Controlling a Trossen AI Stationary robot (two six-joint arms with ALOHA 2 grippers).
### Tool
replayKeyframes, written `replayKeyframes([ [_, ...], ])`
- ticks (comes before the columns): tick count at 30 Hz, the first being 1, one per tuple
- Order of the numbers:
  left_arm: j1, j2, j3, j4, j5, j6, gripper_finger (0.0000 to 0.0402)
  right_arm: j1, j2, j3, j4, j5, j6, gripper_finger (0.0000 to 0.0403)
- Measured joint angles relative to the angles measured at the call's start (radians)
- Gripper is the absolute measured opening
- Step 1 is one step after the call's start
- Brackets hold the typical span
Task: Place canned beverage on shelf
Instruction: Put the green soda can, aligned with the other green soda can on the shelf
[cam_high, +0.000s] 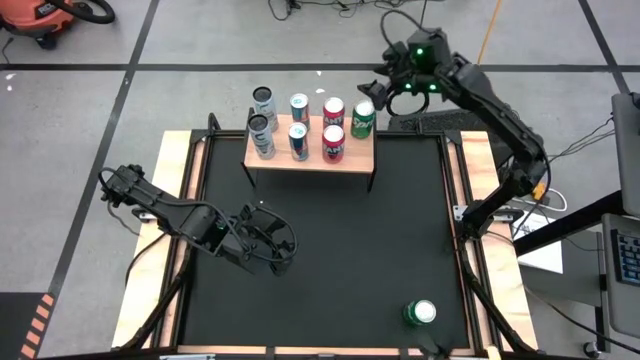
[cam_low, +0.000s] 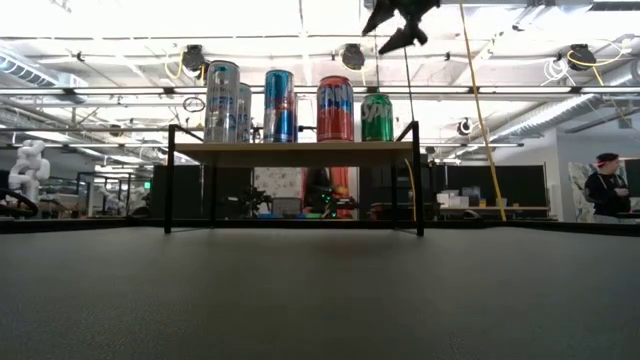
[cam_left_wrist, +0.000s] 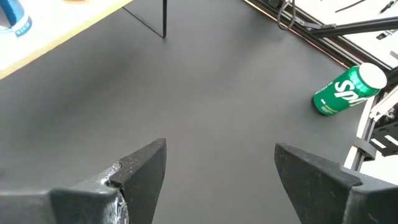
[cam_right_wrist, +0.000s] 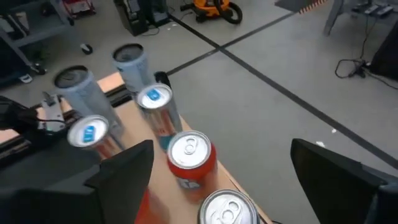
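We see the small light-wood shelf (cam_high: 310, 152) on thin black metal legs standing at the far edge of the black worktop (cam_high: 330, 250), and we take it as our landmark. On its board stand seven upright cans in two rows. In the back row, from the left end of the shelf, are a tall silver can (cam_high: 264, 103), a blue-and-silver can (cam_high: 299, 108), a red can (cam_high: 333, 112) and a green can (cam_high: 363, 119) at the right end. In the front row are a second silver can (cam_high: 261, 135), a second blue-and-silver can (cam_high: 298, 140) and a second red can (cam_high: 333, 143); the spot in front of the green can is bare wood.

The right claw (cam_high: 381, 91) hangs above and just beyond the shelf's right end, close to the green can but not touching it, its two dark fingers spread wide with nothing between them.

Another green canned beverage (cam_high: 420, 314) stands upright on the worktop, well away from the shelf, near the front right corner.

The left claw (cam_high: 268, 243) rests low over the worktop, well in front of the shelf's left half, fingers (cam_left_wrist: 140, 171) spread and empty.
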Motion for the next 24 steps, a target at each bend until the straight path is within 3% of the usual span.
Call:
replayKeyframes([
  [9, 0.0, 0.0, 0.0, 0.023, 0.006, 0.02, 0.0299, 0.017, 0.0, 0.203, -0.225, -0.158, 0.048, 0.0357],
  [15, -0.008, 0.0, 0.0, 0.084, 0.007, 0.028, 0.0299, 0.091, -0.01, 0.323, -0.432, -0.234, 0.04, 0.0357],
  [24, -0.038, 0.0, 0.0, 0.11, 0.007, 0.068, 0.0299, 0.273, -0.084, 0.351, -0.627, -0.234, 0.17, 0.0357],
])
